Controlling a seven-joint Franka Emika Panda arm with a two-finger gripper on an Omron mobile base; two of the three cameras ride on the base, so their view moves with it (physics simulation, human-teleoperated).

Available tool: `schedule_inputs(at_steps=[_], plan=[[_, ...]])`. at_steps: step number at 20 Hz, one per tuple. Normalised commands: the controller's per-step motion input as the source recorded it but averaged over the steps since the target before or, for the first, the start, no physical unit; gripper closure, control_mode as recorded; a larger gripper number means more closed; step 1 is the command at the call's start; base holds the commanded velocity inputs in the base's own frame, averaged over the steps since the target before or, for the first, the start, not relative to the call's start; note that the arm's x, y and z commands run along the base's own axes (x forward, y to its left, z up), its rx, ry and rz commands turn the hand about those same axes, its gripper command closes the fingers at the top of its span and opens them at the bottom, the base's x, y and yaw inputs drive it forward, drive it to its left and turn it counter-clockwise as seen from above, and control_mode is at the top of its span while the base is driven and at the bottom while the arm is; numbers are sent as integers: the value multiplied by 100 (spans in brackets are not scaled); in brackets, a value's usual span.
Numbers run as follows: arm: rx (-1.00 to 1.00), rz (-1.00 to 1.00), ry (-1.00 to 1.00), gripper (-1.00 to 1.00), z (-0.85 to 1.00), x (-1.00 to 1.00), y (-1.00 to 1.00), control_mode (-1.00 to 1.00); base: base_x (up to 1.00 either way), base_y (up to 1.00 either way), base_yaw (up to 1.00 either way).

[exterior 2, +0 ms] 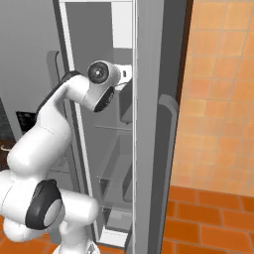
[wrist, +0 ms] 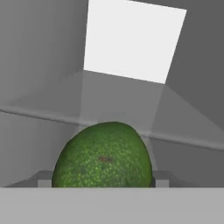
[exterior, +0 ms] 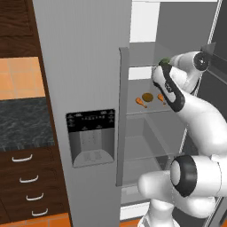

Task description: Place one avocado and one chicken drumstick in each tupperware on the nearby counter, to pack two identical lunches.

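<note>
My end effector point(wrist: 101, 183) is clamped on an avocado point(wrist: 103, 156), up inside the open fridge point(exterior: 88, 66). This looks like the fetching step; next I must withdraw clear of the shelves and carry it to the worktop point(exterior: 24, 122).

Arm reaches into open fridge point(exterior: 146, 133); avocado point(exterior: 164, 61) held at its end near upper shelf. Two drumsticks point(exterior: 141, 102) and brown round item point(exterior: 147, 97) on shelf below.
</note>
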Motion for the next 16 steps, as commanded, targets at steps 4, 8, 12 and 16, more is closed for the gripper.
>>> schedule_inputs(at_steps=[4,8,12,16], plan=[[-22,-2,0,100,-82,-100,1,-100,0,0,0],[-20,0,0,100,-65,-100,29,-100,0,0,0],[-15,0,0,100,-47,-100,25,-100,0,0,0],[-7,0,0,100,-23,-50,8,100,-50,11,0]])
